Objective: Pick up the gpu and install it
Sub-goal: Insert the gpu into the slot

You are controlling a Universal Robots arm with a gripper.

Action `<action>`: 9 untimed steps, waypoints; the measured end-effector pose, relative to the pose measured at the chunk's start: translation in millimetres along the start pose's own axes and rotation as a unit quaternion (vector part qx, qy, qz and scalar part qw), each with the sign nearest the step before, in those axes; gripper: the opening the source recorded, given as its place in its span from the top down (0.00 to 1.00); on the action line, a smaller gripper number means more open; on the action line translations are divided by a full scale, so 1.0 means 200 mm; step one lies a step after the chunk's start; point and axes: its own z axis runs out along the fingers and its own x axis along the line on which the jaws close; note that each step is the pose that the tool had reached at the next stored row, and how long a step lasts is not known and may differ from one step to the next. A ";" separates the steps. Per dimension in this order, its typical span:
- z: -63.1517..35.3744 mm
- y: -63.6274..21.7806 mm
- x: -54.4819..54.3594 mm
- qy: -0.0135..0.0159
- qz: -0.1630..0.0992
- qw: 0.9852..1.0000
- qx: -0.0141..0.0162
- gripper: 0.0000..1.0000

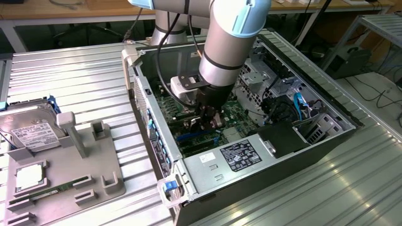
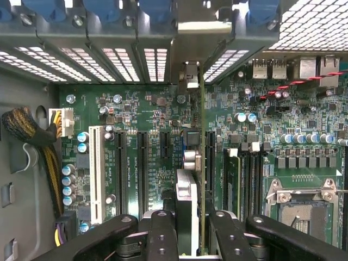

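Observation:
My gripper (image 1: 207,123) is down inside the open computer case (image 1: 146,101), just above the green motherboard (image 1: 234,113). In the wrist view the gripper (image 2: 190,239) is shut on the gpu (image 2: 187,196), which I see edge-on as a thin upright card between the black fingers (image 2: 163,234). The card's far end reaches the rear bracket openings (image 2: 187,76) of the case. It stands along a long black slot (image 2: 210,157); I cannot tell whether its edge is seated. In the exterior view the gpu is mostly hidden by the gripper and arm.
A silver hard drive (image 1: 28,132), a processor chip (image 1: 28,176) and a green memory stick (image 1: 47,192) lie on the grey fixture (image 1: 94,160) at the exterior view's left. The power supply (image 1: 242,155) fills the case's near end. Other slots (image 2: 97,174) and the processor socket (image 2: 302,204) flank the card.

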 end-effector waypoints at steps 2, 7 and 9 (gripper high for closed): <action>0.000 -0.004 0.00 0.000 0.000 1.000 0.000 0.72; 0.000 -0.004 0.00 0.005 0.000 1.000 0.000 0.72; 0.000 -0.004 0.00 0.006 0.000 1.000 0.000 0.72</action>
